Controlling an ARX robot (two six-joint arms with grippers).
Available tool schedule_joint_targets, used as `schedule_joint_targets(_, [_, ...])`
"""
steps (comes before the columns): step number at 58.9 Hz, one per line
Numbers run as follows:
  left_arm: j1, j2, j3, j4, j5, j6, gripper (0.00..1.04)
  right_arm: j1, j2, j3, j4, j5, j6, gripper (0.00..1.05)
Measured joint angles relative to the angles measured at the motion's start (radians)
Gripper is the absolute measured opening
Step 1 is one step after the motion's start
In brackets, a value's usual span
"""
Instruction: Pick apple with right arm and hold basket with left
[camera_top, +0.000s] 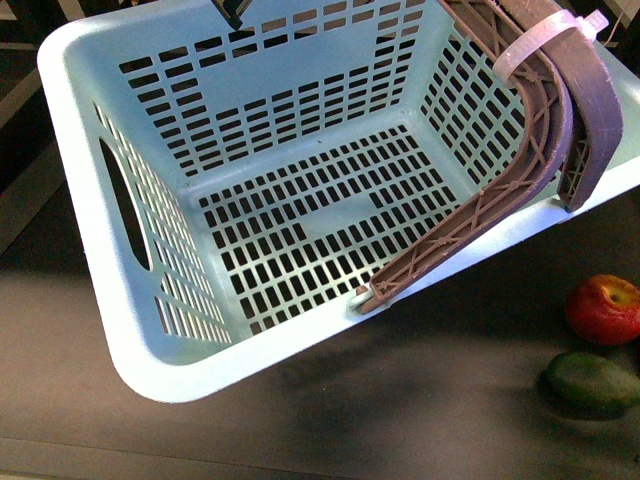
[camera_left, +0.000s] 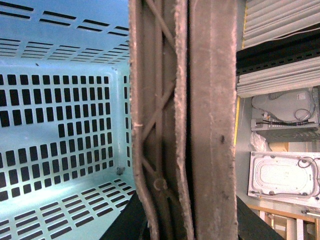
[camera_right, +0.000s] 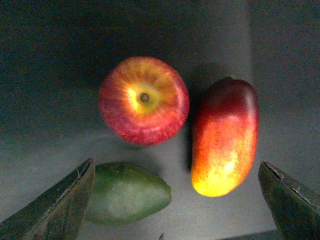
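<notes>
Right end effector (camera_right: 176, 164), in the right wrist view, hangs above the dark desk (camera_right: 50, 60) with its jaws wide apart and nothing between them. The apple (camera_right: 144, 100) sits stem-up just ahead of the opening, not yet inside it. An avocado (camera_right: 127, 192) lies beside one finger, and a long red-and-yellow fruit (camera_right: 225, 137) lies close along the apple's other flank. I judge this to be the approach to the pick. The next move calls for centring over the apple and lowering, with one finger slipping into the narrow gap beside the long fruit. The apple's skin is glossy red, streaked, with a yellow-orange patch round the stem.

In the left wrist view, the brown lattice-ribbed handle (camera_left: 155, 115) fills the middle. The left end effector (camera_left: 186, 210) seems clamped on it, though only dark edges show on either side. The basket (camera_left: 60, 100) beyond is light teal, slotted and empty.

In the front view, the basket (camera_top: 160, 375) hangs tilted above the desk (camera_top: 300, 420). Its handle (camera_top: 520, 170) is raised and carries a white zip tie (camera_top: 535, 45). The apple (camera_top: 603, 308) rests on the desk to the basket's right, just behind the avocado (camera_top: 592, 383).
</notes>
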Motion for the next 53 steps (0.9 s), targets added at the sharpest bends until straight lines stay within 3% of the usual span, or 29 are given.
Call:
schedule_joint_targets(25, [0.000, 0.000, 0.000, 0.000, 0.000, 0.000, 0.17, 0.025, 0.225, 0.266, -0.098, 0.000, 0.010, 0.96])
schedule_joint_targets(50, [0.000, 0.000, 0.000, 0.000, -0.001, 0.000, 0.17, 0.024, 0.378, 0.396, -0.155, 0.003, 0.028, 0.96])
schedule_joint_targets(53, [0.000, 0.000, 0.000, 0.000, 0.000, 0.000, 0.17, 0.024, 0.381, 0.398, -0.156, 0.000, 0.034, 0.91])
